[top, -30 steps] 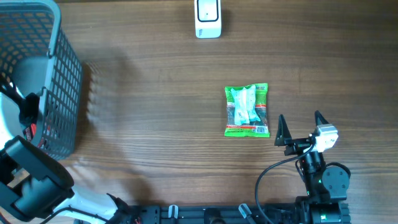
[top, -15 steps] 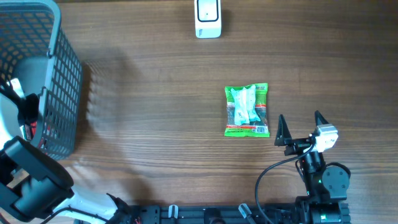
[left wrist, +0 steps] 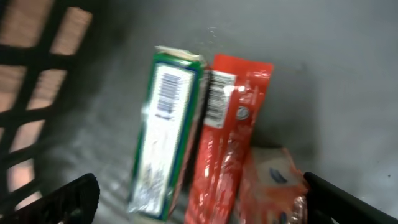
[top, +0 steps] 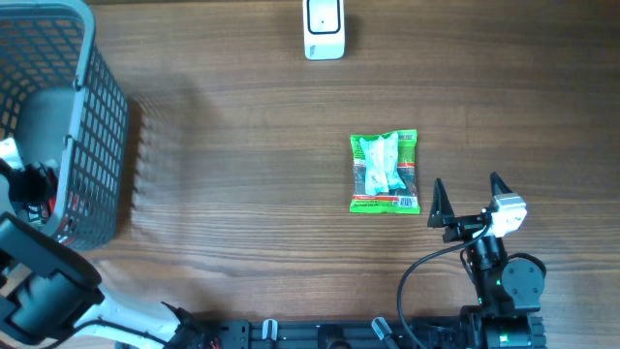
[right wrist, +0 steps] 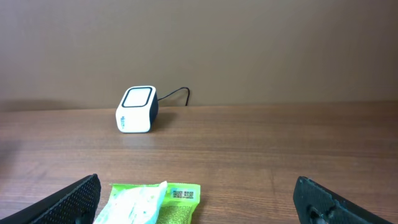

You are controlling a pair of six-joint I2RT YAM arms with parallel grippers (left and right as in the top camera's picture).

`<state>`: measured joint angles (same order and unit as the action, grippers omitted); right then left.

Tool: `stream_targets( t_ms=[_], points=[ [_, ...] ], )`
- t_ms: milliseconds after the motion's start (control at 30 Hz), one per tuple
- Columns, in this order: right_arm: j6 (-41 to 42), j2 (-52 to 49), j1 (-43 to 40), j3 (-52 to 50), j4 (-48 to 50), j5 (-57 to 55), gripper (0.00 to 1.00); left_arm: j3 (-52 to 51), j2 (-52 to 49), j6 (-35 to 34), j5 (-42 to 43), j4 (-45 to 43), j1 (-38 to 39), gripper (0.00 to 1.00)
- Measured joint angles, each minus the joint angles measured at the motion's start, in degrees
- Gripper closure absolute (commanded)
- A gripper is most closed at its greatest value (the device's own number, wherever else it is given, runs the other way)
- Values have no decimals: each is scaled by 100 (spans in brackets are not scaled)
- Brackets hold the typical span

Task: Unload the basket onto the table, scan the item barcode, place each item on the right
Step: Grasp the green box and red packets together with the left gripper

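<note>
My left gripper (left wrist: pixel 199 208) is open inside the grey mesh basket (top: pixel 92 116), just above several packaged items. A green-and-white box (left wrist: pixel 165 137) lies with its barcode up. A red packet (left wrist: pixel 227 143) with its own barcode sits beside it, and a red-orange pouch (left wrist: pixel 273 186) lies at the lower right. On the table lies a green snack packet (top: pixel 385 172), label up. My right gripper (top: pixel 467 186) stands open just to its near right, with the green snack packet (right wrist: pixel 152 204) on the table to its left and not touched. The white barcode scanner (top: pixel 324 27) stands at the far edge.
The basket wall (left wrist: pixel 34 74) rises close on the left of my left gripper. The scanner (right wrist: pixel 137 109) faces the table with its cable trailing behind, in front of a plain brown wall. Bare wooden tabletop (top: pixel 252 194) lies between basket and packet.
My left arm has shifted slightly toward the near side inside the basket. The right arm and the green packet have not moved.
</note>
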<state>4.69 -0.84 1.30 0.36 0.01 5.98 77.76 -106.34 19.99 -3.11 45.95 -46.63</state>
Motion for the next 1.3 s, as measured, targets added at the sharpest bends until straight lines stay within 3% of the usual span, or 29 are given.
stream_targets(
  t_ms=[567,933,1033,1067,1300],
  points=[
    [0,0,0,0,0,0,0,15,-553,184,177,-57,0,1],
    [0,0,0,0,0,0,0,15,-577,46,258,-61,7,54],
    [0,0,-2,0,0,0,0,15,-579,31,326,-92,4,63],
    [0,0,0,0,0,0,0,15,-579,50,382,-114,2,71],
    [0,0,0,0,0,0,0,118,-579,55,820,-208,-11,82]
  ],
)
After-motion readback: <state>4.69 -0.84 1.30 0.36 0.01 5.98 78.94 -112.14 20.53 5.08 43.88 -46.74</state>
